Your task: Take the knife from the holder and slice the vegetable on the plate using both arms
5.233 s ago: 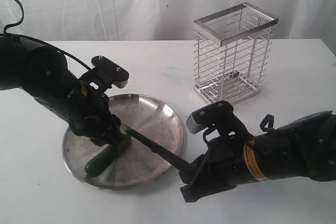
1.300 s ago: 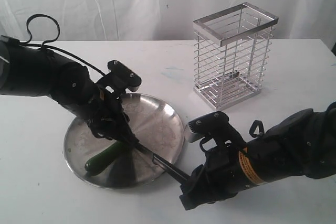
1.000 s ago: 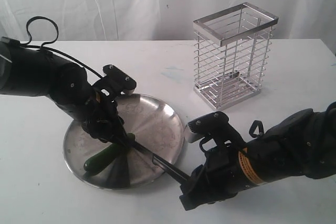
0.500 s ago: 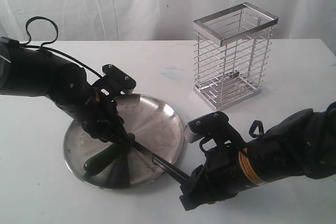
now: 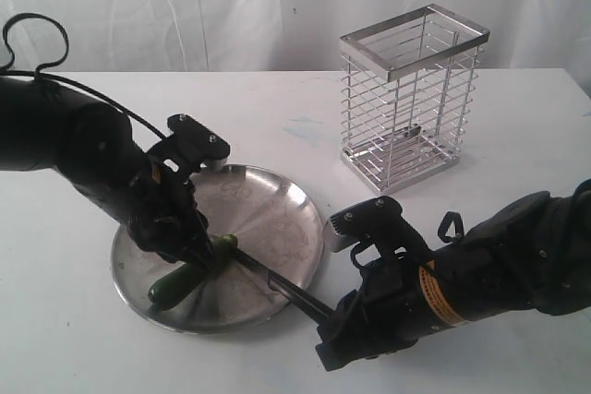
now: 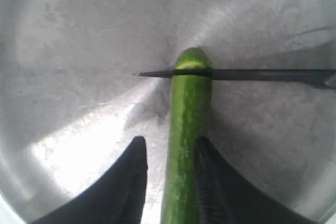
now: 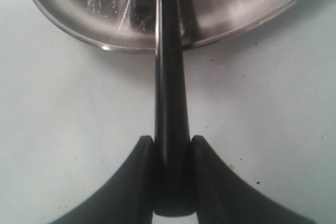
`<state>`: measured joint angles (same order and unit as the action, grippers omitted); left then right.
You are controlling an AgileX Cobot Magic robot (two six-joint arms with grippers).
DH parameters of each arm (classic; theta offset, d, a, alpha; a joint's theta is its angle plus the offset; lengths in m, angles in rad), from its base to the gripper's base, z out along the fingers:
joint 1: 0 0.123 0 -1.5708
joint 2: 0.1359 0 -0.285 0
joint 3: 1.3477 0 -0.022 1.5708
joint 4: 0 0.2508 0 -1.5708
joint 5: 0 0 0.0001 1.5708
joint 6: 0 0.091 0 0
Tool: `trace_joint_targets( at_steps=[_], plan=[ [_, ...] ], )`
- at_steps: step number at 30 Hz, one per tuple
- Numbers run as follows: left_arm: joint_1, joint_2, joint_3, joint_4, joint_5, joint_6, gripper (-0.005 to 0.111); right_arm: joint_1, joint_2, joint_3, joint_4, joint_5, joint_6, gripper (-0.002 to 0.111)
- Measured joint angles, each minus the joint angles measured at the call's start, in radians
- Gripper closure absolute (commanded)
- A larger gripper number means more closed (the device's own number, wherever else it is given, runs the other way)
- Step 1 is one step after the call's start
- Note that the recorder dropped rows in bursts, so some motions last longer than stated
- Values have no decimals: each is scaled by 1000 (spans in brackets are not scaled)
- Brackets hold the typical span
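Observation:
The dark green vegetable lies on the steel plate. My left gripper stands open astride it: one finger touches its side, and bare plate shows between the other finger and the skin. My right gripper is shut on the black handle of the knife. The dark blade lies across the vegetable close to its rounded end, where a pale green line shows. The wire holder stands empty at the back right.
The white table runs to a white curtain behind. The plate's rim lies just ahead of the right gripper's fingers. A black cable loop rises over the left arm.
The left arm has shifted left and down, so its gripper sits lower over the vegetable. Its cable loop swung left. The right arm and knife have stayed still over the last second.

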<state>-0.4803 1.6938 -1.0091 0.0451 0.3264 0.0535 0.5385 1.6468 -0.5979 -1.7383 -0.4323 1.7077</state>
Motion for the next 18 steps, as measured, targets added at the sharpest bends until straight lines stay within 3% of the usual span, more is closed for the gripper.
trace_joint_targets(
  at_steps=[4, 18],
  plan=[
    [-35, 7, 26, -12, -35, 15, 54, 0, 0, 0, 0, 0, 0, 108],
    [-38, 94, 28, 0, -133, 24, 56, 0, 0, 0, 0, -4, 1, 108]
  ],
)
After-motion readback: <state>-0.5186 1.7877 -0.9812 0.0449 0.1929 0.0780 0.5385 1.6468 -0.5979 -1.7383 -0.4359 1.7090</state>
